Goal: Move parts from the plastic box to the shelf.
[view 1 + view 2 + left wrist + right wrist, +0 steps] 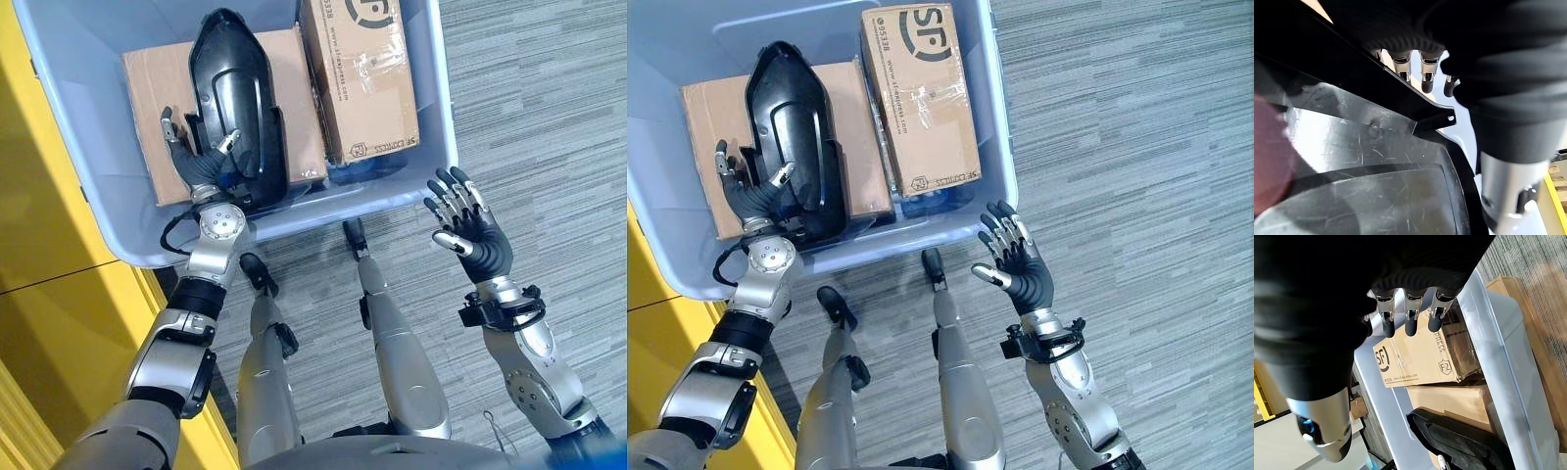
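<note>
Left hand in the plastic box is against the black part — right hand hovers spread, right of it.

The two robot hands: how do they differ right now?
The left hand reaches inside the plastic box, against the black part lying on a cardboard box; the right hand hangs outside the plastic box, over the carpet, touching nothing. The right hand's fingers are spread open; the left hand's are partly hidden behind the black part. Both have dark ribbed covers.
</note>
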